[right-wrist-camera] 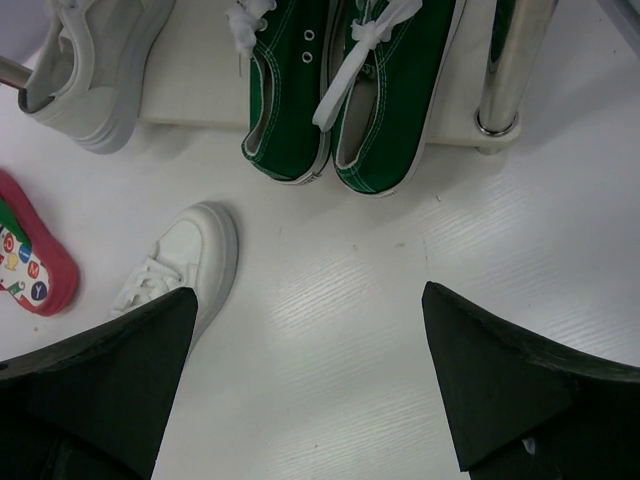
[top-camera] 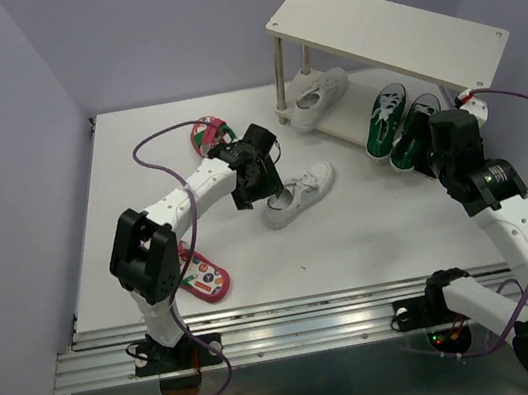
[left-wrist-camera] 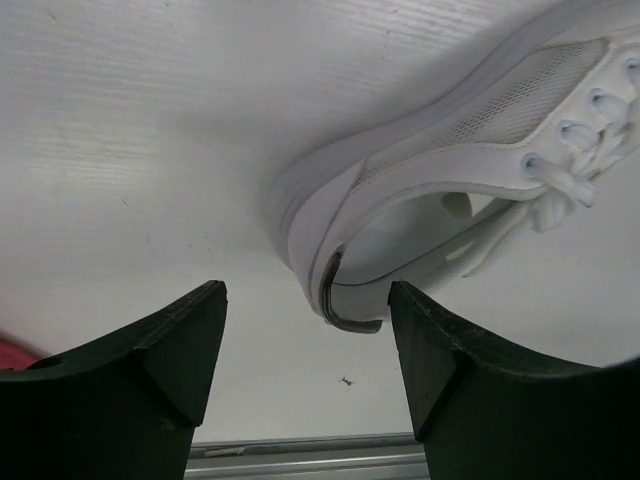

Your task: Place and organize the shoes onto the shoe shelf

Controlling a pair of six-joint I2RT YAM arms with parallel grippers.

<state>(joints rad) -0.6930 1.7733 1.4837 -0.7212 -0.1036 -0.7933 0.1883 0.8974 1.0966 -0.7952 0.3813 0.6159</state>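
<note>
White mesh-panelled sneaker (top-camera: pixel 299 195) lies toe toward the shoe shelf (top-camera: pixel 388 30); left end effector (left-wrist-camera: pixel 308 300) spread at its heel, right end effector (right-wrist-camera: pixel 305 300) spread too.

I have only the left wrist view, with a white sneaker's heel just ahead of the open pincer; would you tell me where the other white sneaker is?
Observer: The other white sneaker is already on the lower board of the shoe shelf, at its left end.
Operator: Thank you. And the green ones?
Observer: The green sneakers stand side by side on that same lower board, further right, with their heels toward the arms.
Operator: Where are the flip-flops, then?
Observer: Both are off the shelf. One flip-flop lies on the table toward its far left, and the second flip-flop lies near the front left edge.
</note>
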